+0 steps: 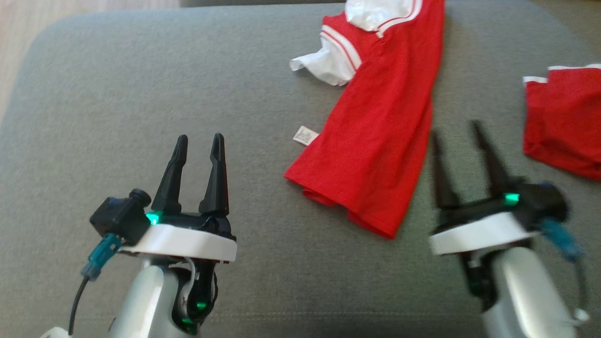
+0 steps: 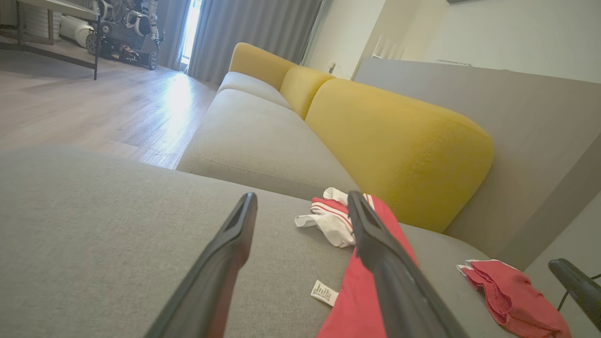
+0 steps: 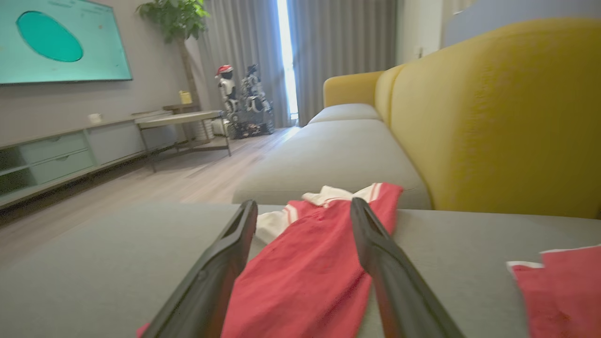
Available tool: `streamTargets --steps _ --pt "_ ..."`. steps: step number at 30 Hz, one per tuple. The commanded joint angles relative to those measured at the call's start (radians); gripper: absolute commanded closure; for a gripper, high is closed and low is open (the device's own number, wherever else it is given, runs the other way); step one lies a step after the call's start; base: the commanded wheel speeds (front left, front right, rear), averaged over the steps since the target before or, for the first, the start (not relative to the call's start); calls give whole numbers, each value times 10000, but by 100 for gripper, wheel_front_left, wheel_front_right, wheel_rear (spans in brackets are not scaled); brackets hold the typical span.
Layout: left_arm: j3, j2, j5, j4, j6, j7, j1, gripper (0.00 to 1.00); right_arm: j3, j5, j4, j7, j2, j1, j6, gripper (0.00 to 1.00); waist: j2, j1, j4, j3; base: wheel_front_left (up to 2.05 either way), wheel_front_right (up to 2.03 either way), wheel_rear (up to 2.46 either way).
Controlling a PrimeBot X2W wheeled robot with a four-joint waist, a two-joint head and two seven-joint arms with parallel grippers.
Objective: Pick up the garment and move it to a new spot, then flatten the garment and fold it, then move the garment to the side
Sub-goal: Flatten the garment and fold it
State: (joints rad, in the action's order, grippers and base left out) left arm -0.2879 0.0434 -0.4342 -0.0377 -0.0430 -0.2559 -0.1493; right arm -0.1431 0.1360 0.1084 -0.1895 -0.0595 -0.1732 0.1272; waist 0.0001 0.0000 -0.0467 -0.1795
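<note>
A red garment (image 1: 380, 136) with white striped trim lies in a long bunched strip on the grey sofa seat, its white care label (image 1: 305, 135) sticking out at the left. It also appears as the red garment (image 2: 357, 291) in the left wrist view and the red garment (image 3: 305, 277) in the right wrist view. My left gripper (image 1: 199, 145) hovers open over bare cushion to the garment's left. Open too, my right gripper (image 1: 458, 131) hangs just right of the garment's lower end, blurred. Nothing sits between either pair of fingers.
A second red piece of cloth (image 1: 563, 117) with a white edge lies at the right edge of the seat. The grey cushion (image 1: 141, 94) spreads wide to the left. Yellow back cushions (image 2: 399, 141) stand behind, with wooden floor (image 2: 94, 103) beyond the seat's edge.
</note>
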Motion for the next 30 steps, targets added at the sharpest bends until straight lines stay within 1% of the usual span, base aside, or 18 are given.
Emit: streamTargets --steps 1,6,9,13,14,19,25,30 --pt "240 68 -34 307 26 -59 -480 0 -536 -113 -245 113 86 -390 35 0 -1 0 -193 -152 0 0 0" --pt "162 68 -121 275 21 -59 -554 0 -1830 -304 441 670 89 -999 35 0 -1 0 -640 -443 0 0 0" --pt "46 68 -199 247 24 -59 -623 0 -2472 -550 1206 1123 89 -1463 35 0 -1 0 -943 -583 0 0 0" --pt "-107 68 -304 211 -6 -59 -705 0 -3131 -553 2303 1560 90 -2004 35 0 -1 0 -1351 -690 0 0 0" --pt "-107 68 -304 211 -6 -59 -705 0 -3131 -553 2303 1560 90 -2004 35 0 -1 0 -1351 -690 0 0 0" --pt "-203 68 -413 214 -60 -59 -735 0 -3411 -779 3532 1965 22 -2472 35 0 -1 0 -1780 -784 0 0 0" --pt "-253 68 -491 226 -102 -59 -689 0 -3076 -1373 4447 1928 11 -2743 35 0 -1 0 -2035 -838 0 0 0" --pt "-319 68 -522 255 -134 -59 -693 0 -2890 -1525 4936 1837 54 -2856 35 0 -1 0 -2115 -878 0 0 0"
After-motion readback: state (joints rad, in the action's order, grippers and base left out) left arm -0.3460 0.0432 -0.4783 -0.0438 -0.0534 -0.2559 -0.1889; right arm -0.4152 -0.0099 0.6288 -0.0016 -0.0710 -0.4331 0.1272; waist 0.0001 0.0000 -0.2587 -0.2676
